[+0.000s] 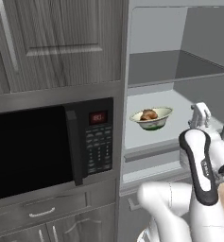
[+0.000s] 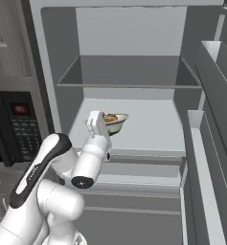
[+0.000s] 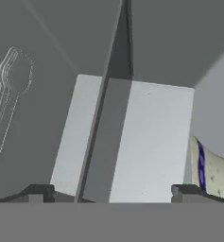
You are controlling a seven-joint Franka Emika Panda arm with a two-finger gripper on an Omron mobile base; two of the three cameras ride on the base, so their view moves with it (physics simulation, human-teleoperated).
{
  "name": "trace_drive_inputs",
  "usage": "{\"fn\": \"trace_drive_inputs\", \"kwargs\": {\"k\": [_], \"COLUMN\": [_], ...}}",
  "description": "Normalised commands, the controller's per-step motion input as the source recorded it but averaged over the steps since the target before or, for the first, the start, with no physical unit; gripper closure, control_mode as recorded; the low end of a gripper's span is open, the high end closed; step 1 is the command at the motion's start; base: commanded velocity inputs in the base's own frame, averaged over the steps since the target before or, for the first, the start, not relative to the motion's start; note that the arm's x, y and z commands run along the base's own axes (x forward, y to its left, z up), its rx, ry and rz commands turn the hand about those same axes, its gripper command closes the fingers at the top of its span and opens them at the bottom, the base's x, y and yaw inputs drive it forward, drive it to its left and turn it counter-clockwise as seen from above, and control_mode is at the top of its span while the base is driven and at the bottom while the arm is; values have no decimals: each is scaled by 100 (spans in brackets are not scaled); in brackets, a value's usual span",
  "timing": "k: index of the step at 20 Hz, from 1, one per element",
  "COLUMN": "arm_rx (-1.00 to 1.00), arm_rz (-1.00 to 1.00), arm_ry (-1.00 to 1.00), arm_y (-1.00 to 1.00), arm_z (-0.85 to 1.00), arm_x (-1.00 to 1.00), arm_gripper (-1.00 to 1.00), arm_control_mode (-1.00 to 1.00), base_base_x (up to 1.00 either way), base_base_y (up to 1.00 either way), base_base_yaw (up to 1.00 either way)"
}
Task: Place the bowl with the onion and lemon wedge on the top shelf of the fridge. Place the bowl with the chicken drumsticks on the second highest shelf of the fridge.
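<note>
Kitchen: grey cabinets and a black microwave (image 1: 47,146) are standing to the left of the fridge (image 2: 129,43), whose door is standing open.
Fridge inside: the top shelf (image 2: 129,72) is lying bare; the bowl with the chicken drumsticks (image 1: 151,117) is sitting on the shelf just below it, toward the left side.
Progress: the drumstick bowl is looking placed, so I judge that half as done; the blue bowl is not sitting on the top shelf yet, so that half is remaining.
Hand: the hand (image 3: 113,191) is showing its two finger tips well apart with nothing between them, so it is open and holding nothing.
Bowl and hand: in the right base view the wrist is standing just in front of the drumstick bowl, near but apart.
</note>
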Motion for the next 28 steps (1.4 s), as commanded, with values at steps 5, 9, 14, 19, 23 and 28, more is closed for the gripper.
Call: {"fn": "trace_drive_inputs", "kwargs": {"k": [5, 9, 14, 19, 23, 28], "arm_rx": [-22, -39, -85, -99, -49, 0], "arm_rz": [27, 21, 16, 19, 9, 1], "arm_ry": [1, 14, 55, 42, -5, 0], "arm_y": [-24, -15, 14, 77, 84, 7], "arm_z": [100, 100, 18, -40, -39, 0], "arm_x": [-100, -100, -100, -81, -21, -11], "arm_gripper": [-100, -100, -100, -100, -100, -100], "arm_control_mode": [-100, -100, -100, -100, -100, -100], "base_base_x": [0, 0, 0, 0, 0, 0], "base_base_y": [0, 0, 0, 0, 0, 0], "base_base_yaw": [0, 0, 0, 0, 0, 0]}}
